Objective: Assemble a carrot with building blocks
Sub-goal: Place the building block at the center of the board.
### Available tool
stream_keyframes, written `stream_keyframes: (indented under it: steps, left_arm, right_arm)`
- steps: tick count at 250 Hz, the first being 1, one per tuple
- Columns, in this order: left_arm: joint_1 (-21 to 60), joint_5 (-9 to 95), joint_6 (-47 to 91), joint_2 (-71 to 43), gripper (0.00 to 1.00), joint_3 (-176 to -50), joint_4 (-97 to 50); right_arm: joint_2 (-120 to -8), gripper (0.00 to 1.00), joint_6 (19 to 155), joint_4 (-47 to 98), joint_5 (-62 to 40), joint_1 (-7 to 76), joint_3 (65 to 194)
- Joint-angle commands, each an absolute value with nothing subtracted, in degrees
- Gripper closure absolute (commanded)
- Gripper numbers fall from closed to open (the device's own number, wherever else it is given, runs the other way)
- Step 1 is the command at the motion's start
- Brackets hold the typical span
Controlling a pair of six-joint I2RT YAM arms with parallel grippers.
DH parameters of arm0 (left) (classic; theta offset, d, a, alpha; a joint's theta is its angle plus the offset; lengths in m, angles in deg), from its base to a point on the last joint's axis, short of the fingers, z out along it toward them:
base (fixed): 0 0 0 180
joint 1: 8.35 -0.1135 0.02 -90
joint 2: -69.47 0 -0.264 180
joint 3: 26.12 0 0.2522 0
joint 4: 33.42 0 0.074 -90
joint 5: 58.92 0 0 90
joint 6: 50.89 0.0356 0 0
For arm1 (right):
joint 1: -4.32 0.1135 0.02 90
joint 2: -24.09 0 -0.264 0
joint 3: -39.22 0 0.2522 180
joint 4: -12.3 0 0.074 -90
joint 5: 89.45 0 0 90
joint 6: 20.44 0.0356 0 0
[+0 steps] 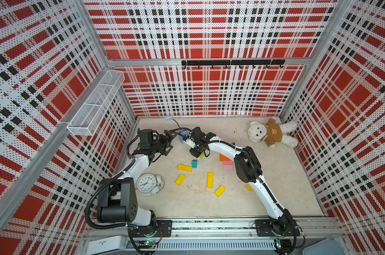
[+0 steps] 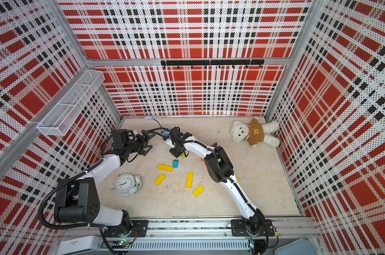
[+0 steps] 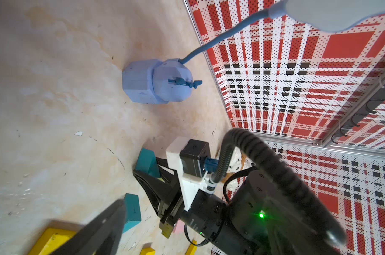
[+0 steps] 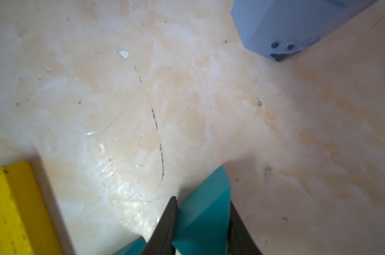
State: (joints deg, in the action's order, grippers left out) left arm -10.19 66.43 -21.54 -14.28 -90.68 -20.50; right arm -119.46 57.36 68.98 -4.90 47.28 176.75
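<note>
In the right wrist view my right gripper (image 4: 203, 203) is shut on a teal block (image 4: 207, 212), held just above the table. The left wrist view shows that same teal block (image 3: 146, 162) at the right arm's fingertips, with a second teal block (image 3: 132, 209) lying nearby. In both top views the right gripper (image 1: 196, 152) hangs beside a lime-green stub (image 1: 202, 155). Yellow bars (image 1: 184, 168) lie scattered in front of it. Orange (image 1: 224, 158) and pink bars (image 1: 228, 165) lie partly under the right arm. My left gripper (image 1: 170, 141) stands open and empty at the far left.
A white alarm clock (image 1: 148, 184) stands near the left arm's elbow. A plush bear (image 1: 272, 133) lies at the far right corner. A blue device (image 3: 156, 81) with a cable sits behind the grippers. A wire basket (image 1: 96, 103) hangs on the left wall.
</note>
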Motion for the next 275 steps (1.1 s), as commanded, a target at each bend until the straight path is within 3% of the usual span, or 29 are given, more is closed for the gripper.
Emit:
stream_keyframes:
  steps: [1, 48, 175, 275]
  left_arm:
    - [-10.3, 66.7, -22.3, -14.3, 0.00, -90.1, -21.4]
    - [-10.3, 66.5, -22.3, -14.2, 0.00, -90.1, -21.4]
    - [-10.1, 66.8, -22.2, -14.1, 0.01, -90.2, -21.5]
    - [-10.1, 67.1, -22.6, -13.5, 0.00, -90.1, -21.9]
  right_arm:
    - [-117.6, 0.76, 56.6, 70.5, -3.8, 46.7, 173.6]
    - [-116.3, 0.74, 57.6, 70.3, -2.9, 46.3, 172.1]
    - [-111.1, 0.37, 61.5, 68.5, -4.8, 46.3, 171.4]
    - [-105.4, 0.32, 64.7, 67.6, -0.1, 46.4, 162.0]
